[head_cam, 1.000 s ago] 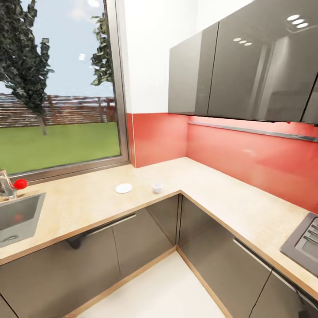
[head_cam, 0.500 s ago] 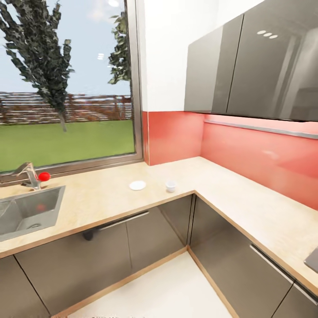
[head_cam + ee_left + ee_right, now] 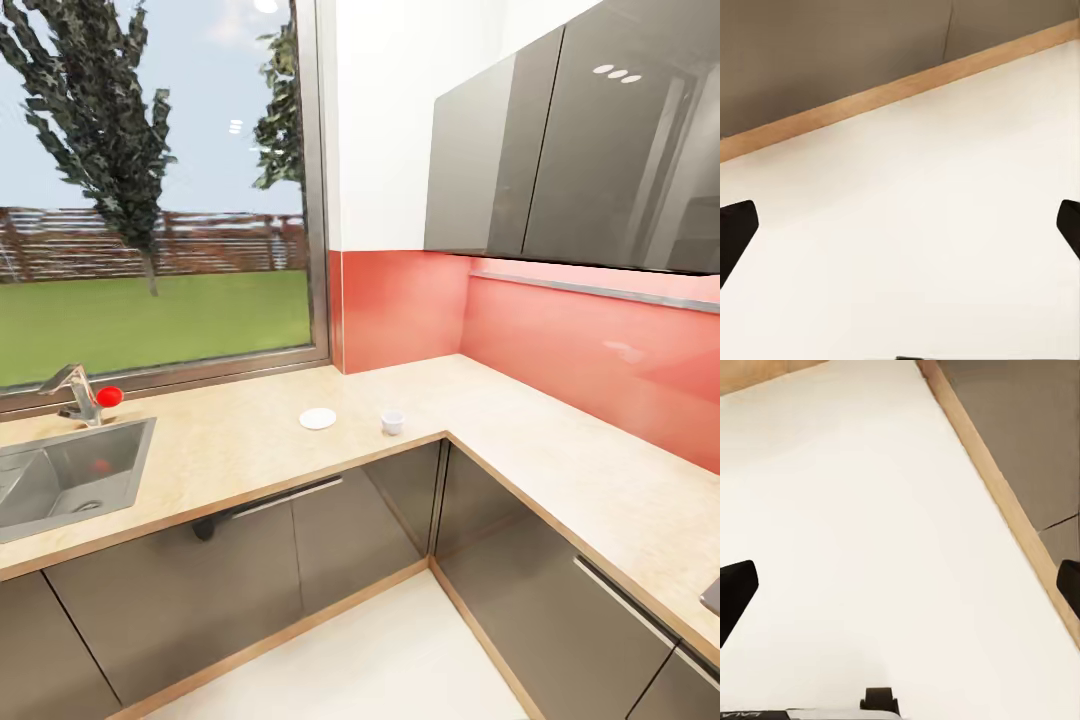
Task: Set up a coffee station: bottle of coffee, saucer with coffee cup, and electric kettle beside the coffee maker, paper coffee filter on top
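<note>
Worktop (image 3: 250, 440): an L-shaped light wood-grain surface is seen in the head view, run under the window and then along the red wall.
Saucer (image 3: 318, 418): one white saucer is laid flat on the worktop near the inner corner; nothing is carried on it.
Cup (image 3: 392, 422): one white cup is stood upright on the worktop, near the saucer but apart from it, towards the corner; its contents cannot be told.
Sink (image 3: 70, 470): one steel basin is sunk into the worktop at the left; only its drain is seen inside.
Tap (image 3: 78, 392): one steel tap is set behind the sink, with one red ball (image 3: 109, 396) just beside it.
Wall cabinets (image 3: 580, 140): two glossy grey doors are seen above the red wall, both closed.
Base cabinets (image 3: 300, 540): grey-brown fronts are seen below the worktop, all closed.
Left gripper (image 3: 900, 232): the fingers (image 3: 733, 232) are spread wide, with nothing between them; pale floor and a wooden plinth are seen beyond.
Right gripper (image 3: 900, 592): the fingers (image 3: 735, 589) are spread wide and nothing is pinched; pale floor is seen beyond.
</note>
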Robot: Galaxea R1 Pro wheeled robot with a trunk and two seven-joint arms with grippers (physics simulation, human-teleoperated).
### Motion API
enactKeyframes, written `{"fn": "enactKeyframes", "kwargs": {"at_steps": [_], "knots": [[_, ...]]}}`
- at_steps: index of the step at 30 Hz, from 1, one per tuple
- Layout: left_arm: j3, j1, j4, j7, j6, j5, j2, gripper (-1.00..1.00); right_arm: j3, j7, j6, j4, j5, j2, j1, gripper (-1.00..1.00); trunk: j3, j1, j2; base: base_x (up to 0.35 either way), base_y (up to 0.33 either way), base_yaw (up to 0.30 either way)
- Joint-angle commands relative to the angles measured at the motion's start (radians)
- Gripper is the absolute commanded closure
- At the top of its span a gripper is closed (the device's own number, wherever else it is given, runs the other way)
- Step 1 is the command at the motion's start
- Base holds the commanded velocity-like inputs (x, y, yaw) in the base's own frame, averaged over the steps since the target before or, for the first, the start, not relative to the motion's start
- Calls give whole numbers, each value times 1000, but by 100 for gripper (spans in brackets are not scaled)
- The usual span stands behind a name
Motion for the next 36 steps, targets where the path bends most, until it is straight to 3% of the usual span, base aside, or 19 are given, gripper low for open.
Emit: {"fn": "enactKeyframes", "kwargs": {"at_steps": [1, 3, 5, 7, 8, 11, 14, 15, 20, 21, 22, 23, 25, 28, 30, 35, 36], "knots": [[0, -19, -39, 0, -44, 7, -31, -100, 0, 0, -101, -54, -1, 2, -1, -100, -2, 0, -2, 0, 0, 0], [1, -71, -99, 7, -57, 11, -52, -100, -1, 1, -170, -139, -3, 23, -1, -100, -2, 0, -2, 0, 0, 0], [1, -134, -201, 10, -50, 13, -57, -100, 0, 2, -189, -256, -3, 62, -1, -100, -2, 0, -2, 0, 0, 0], [2, -187, -272, 10, -43, 28, -58, -100, 0, 2, -191, -351, -3, 80, -1, -100, -2, 0, -2, 0, 0, 0], [3, -215, -301, 10, -40, 53, -58, -100, 0, 2, -192, -410, -3, 85, -1, -100, -2, 0, -2, 0, 0, 0], [1, -275, -332, 8, -38, 132, -58, -100, 0, 1, -192, -524, -4, 92, -2, -100, -2, 0, -2, 0, 0, 0], [1, -310, -340, 6, -38, 174, -58, -100, 0, 1, -192, -595, -5, 106, -2, -100, -2, 0, -2, 0, 0, 0], [0, -330, -352, 5, -37, 189, -58, -100, 0, 0, -193, -650, -4, 124, -2, -100, -2, 0, -2, 0, 0, 0], [-2, -378, -402, 4, -9, 198, -61, -100, 1, 0, -177, -747, -4, 150, -31, -100, -2, 0, -2, 0, 0, 0], [-2, -391, -412, 4, 25, 198, -63, -100, 1, 0, -162, -752, -3, 156, -53, -100, -2, 0, -2, 0, 0, 0], [-2, -413, -424, 4, 100, 198, -64, -100, 2, 0, -125, -752, -3, 165, -94, -100, -2, 0, -2, 0, 0, 0], [-2, -443, -430, 2, 186, 198, -64, -100, 2, 1, -65, -745, -2, 172, -143, -100, -2, 0, -2, 0, 0, 0], [-2, -496, -429, -1, 291, 194, -64, -100, 5, 2, 41, -724, -1, 179, -222, -100, -2, 0, -2, 0, 0, 0], [-2, -620, -420, 0, 451, 189, -57, -100, 33, 3, 230, -677, -1, 193, -386, -100, -2, 0, -2, 0, 0, 0], [-3, -692, -418, 1, 548, 188, -54, -100, 59, 3, 307, -645, -1, 197, -478, -100, -2, 0, -2, 0, 0, 0], [-4, -818, -396, -3, 785, 186, -52, -100, 98, 4, 494, -625, -1, 200, -620, -100, -2, 0, -2, 0, 0, 0], [-4, -862, -372, -4, 851, 186, -50, -100, 101, 4, 564, -623, -2, 201, -666, -100, -2, 0, -2, 0, 0, 0]]}}
